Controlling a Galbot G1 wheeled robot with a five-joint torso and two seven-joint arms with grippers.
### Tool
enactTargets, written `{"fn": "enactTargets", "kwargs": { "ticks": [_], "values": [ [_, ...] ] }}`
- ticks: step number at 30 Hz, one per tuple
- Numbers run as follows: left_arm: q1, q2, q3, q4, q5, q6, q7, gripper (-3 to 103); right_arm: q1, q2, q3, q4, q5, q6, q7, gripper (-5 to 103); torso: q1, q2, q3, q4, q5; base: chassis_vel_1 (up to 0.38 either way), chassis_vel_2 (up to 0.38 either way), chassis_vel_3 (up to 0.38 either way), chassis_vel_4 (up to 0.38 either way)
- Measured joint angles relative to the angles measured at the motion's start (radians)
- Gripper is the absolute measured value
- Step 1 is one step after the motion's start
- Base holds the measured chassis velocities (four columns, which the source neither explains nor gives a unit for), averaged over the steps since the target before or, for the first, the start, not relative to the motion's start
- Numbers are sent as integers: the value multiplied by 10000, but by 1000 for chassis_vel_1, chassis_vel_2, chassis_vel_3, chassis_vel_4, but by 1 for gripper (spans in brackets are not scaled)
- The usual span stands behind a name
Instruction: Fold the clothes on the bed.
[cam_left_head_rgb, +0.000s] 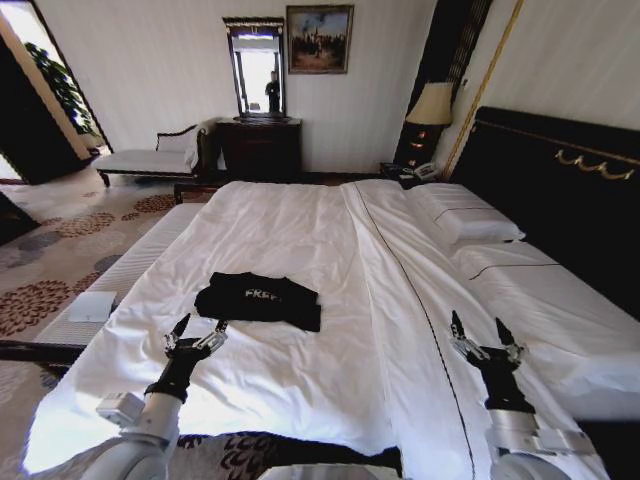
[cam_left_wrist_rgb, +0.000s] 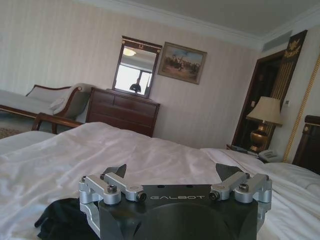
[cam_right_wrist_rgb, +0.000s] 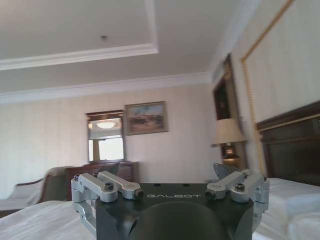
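The clothes (cam_left_head_rgb: 258, 299), a black T-shirt with white lettering, lie in a folded bundle on the white duvet of the bed (cam_left_head_rgb: 300, 230), left of its middle. My left gripper (cam_left_head_rgb: 199, 331) hovers open just in front of the bundle's near left edge, holding nothing. In the left wrist view the left gripper (cam_left_wrist_rgb: 171, 172) is open and a corner of the clothes (cam_left_wrist_rgb: 62, 217) shows below it. My right gripper (cam_left_head_rgb: 478, 331) stands open over the right half of the bed, far from the clothes. The right gripper (cam_right_wrist_rgb: 167, 170) points out across the room.
A dark headboard (cam_left_head_rgb: 560, 190) and pillows (cam_left_head_rgb: 465, 215) lie to the right. A white bench (cam_left_head_rgb: 120, 270) runs along the bed's left side. Beyond stand a dark dresser (cam_left_head_rgb: 260, 148) with mirror, a chaise (cam_left_head_rgb: 150, 158) and a lamp (cam_left_head_rgb: 432, 105).
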Motion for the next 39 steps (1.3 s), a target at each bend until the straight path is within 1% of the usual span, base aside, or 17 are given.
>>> {"fn": "enactTargets", "kwargs": {
  "ticks": [2, 6, 8, 9, 12, 13, 16, 17, 20, 21, 24, 26, 27, 31, 34, 36, 39],
  "values": [
    [346, -178, -6, -148, 226, -232, 327, 100, 73, -402, -124, -110, 139, 5, -377, 100, 0, 0, 0, 0, 2, 0, 0, 0, 0],
    [751, -354, -45, -189, 319, -455, 597, 100, 185, -1005, -273, -155, 319, -259, -507, 100, -1, 0, -1, 0, 2, 0, 0, 0, 0],
    [882, -505, -97, -192, 216, -504, 637, 100, 371, -1701, -434, 5, 582, -947, 12, 100, -1, 1, 0, 2, 0, 0, 0, 0, 0],
    [882, -505, -97, -192, 216, -504, 637, 100, 371, -1701, -434, 5, 582, -947, 12, 100, -1, 1, 0, 2, 0, 0, 0, 0, 0],
    [809, -497, -232, -192, 311, -384, 460, 100, 690, -2033, -564, 443, 1425, -1734, 802, 100, 0, 0, 0, 2, 2, 0, 0, 0, 0],
    [809, -497, -232, -192, 311, -384, 460, 100, 690, -2033, -564, 443, 1425, -1734, 802, 100, 0, 0, 0, 2, 2, 0, 0, 0, 0],
    [637, 46, -695, -187, 956, -35, 173, 100, 656, -2126, -518, 1180, 2724, -2524, 1377, 100, 0, 0, 0, 3, -4, 0, 0, 0, 0],
    [637, 46, -695, -187, 956, -35, 173, 100, 656, -2126, -518, 1180, 2724, -2524, 1377, 100, 0, 0, 0, 3, -4, 0, 0, 0, 0],
    [379, 983, -1099, -181, 1034, -1, 105, 100, 421, -2104, -317, 1450, 3079, -2628, 1423, 100, -1, 0, -1, 0, -4, 0, 0, 0, 0],
    [328, 1438, -1200, -178, 843, 76, 82, 100, 255, -2056, -147, 1468, 2959, -2581, 1414, 100, 0, 0, 0, -3, -4, 0, 0, 0, 0],
    [269, 1765, -1226, -174, 522, 239, 42, 100, 124, -1866, 58, 1459, 2568, -2452, 1322, 100, 0, 0, 0, -1, -4, 0, 0, 0, 0],
    [144, 1904, -1197, -170, 18, 584, -31, 100, -14, -1189, 233, 1452, 1649, -2299, 1216, 100, 0, 0, 0, -2, 0, 0, 0, 0, 0],
    [144, 1904, -1197, -170, 18, 584, -31, 100, -14, -1189, 233, 1452, 1649, -2299, 1216, 100, 0, 0, 0, -2, 0, 0, 0, 0, 0],
    [-145, 1887, -1200, -164, -272, 930, 61, 100, 275, -80, 244, 925, -500, -1569, 619, 100, -2, 1, -1, -1, -3, 0, 0, 0, 0],
    [-271, 2018, -1290, -161, -292, 954, 118, 100, 375, 193, 179, 733, -952, -1331, 549, 100, -1, 1, -1, 2, -2, 0, 0, 0, 0],
    [-481, 2234, -1473, -160, -284, 879, 139, 100, 280, 430, -101, 739, -990, -1298, 948, 100, 0, 0, 0, -1, -1, 0, 0, 0, 0],
    [-575, 2382, -1694, -159, -427, 763, 141, 100, 194, 553, -218, 772, -1025, -1307, 1095, 100, 0, 0, 0, -2, -2, 0, 0, 0, 0]
  ]
}}
